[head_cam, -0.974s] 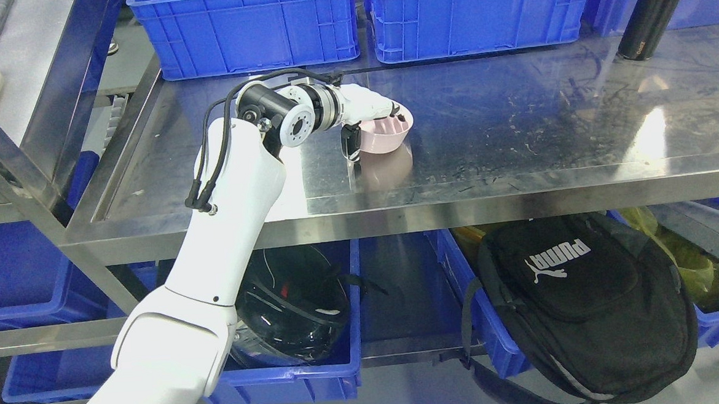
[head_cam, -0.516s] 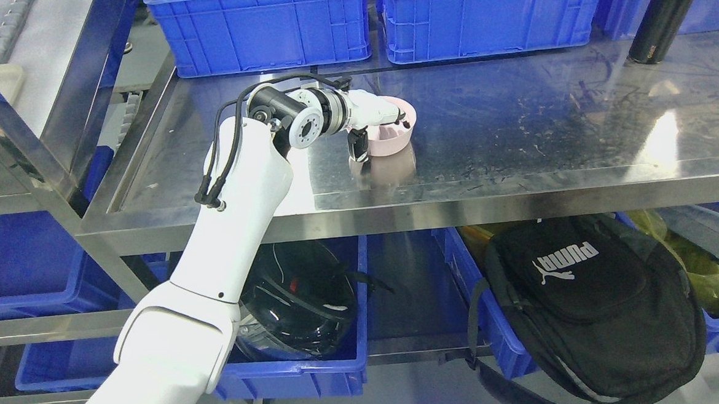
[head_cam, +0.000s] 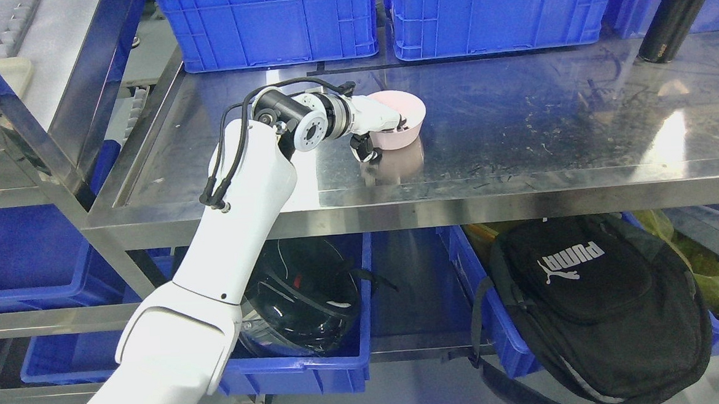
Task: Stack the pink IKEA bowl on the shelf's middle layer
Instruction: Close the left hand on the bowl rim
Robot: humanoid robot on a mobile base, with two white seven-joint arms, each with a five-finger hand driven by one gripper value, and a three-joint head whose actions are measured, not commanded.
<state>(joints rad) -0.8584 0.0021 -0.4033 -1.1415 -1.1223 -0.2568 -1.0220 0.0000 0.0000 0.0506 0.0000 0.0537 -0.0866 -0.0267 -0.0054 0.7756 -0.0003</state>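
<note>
The steel shelf (head_cam: 518,175) carries two blue crates (head_cam: 270,22), a black bottle (head_cam: 676,19) and the pink bowl (head_cam: 399,123).

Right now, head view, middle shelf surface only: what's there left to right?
left hand → pink bowl, gripped at its left rim → black bottle far right, standing at the back.

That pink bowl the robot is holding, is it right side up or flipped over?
Right side up. The pink bowl shows its open rim and hollow inside facing upward, with the left hand gripping its near edge above the steel shelf.
</note>
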